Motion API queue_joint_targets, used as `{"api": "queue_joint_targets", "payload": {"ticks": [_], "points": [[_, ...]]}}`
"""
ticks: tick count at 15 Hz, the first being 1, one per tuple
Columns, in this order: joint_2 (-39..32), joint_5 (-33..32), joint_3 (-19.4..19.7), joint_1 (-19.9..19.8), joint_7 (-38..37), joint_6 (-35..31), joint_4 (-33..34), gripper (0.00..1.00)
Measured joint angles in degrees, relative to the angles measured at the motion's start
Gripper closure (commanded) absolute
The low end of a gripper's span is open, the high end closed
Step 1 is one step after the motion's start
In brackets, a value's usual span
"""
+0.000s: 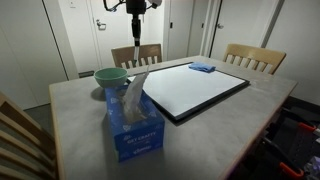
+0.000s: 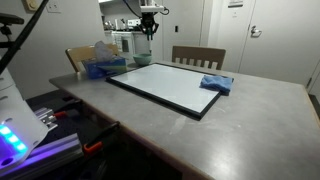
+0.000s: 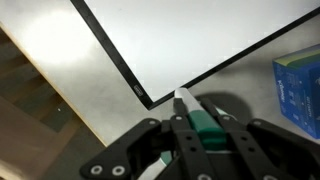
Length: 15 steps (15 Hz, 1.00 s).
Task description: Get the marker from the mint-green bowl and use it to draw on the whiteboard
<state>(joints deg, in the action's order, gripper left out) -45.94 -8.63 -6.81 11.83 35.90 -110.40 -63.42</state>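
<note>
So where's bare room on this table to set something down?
Bare tabletop runs wide beyond the whiteboard's edges away from the tissue box. The board itself is bare except the blue cloth's corner. Crowded: tissue box and mint-green bowl, close together.

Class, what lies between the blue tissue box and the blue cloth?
Only the whiteboard, its black frame and bare white surface; the cloth rests on a corner of it. Both exterior views show this.
</note>
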Motion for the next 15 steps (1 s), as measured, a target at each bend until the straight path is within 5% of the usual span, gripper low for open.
{"api": "queue_joint_targets", "payload": {"ticks": [4,7,15], "points": [[0.87,-0.82,1.20,0.15,-9.46,7.85,0.16,0.95],[2.00,-0.77,1.78,-0.93,-10.68,7.52,-1.73,0.95],[10.91,-3.42,3.01,-5.13,-14.26,-13.27,-19.97,0.95]]}}
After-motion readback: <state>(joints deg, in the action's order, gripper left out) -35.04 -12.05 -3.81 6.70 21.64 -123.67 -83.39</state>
